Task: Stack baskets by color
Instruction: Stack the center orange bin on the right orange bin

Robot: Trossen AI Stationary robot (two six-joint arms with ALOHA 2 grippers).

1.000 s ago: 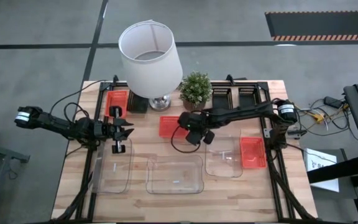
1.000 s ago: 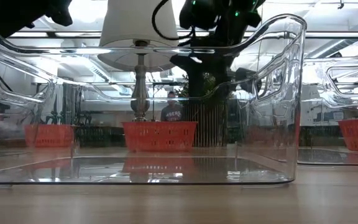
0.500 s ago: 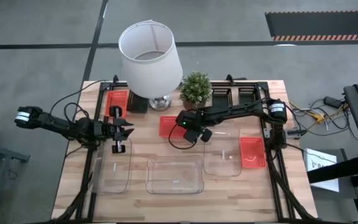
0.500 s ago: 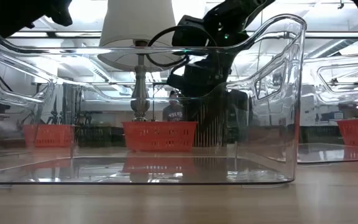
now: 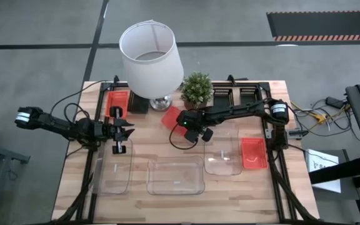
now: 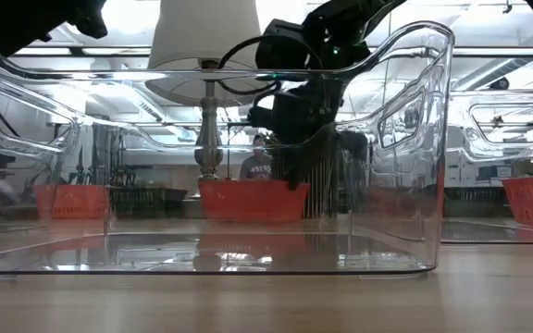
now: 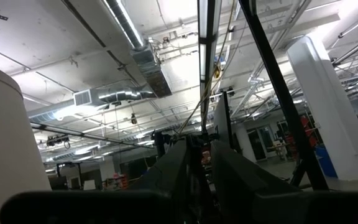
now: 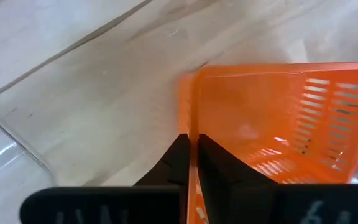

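Gripping the wall of a red basket point(image 5: 169, 117), the right gripper point(image 5: 181, 123) sits mid-table, just in front of the plant point(image 5: 197, 88); its fingers point(image 8: 182, 160) are pinched on the rim, and the basket looks tilted. A second red basket point(image 5: 253, 153) lies at the right edge beside a clear basket point(image 5: 224, 156); a third point(image 5: 118, 101) lies far left by the lamp point(image 5: 151, 59). Two more clear baskets point(image 5: 175, 177) sit along the near edge. Black baskets point(image 5: 240, 96) rest at the far right. The left gripper point(image 5: 122, 132) hovers over the left clear basket point(image 5: 114, 173), partly open and empty.
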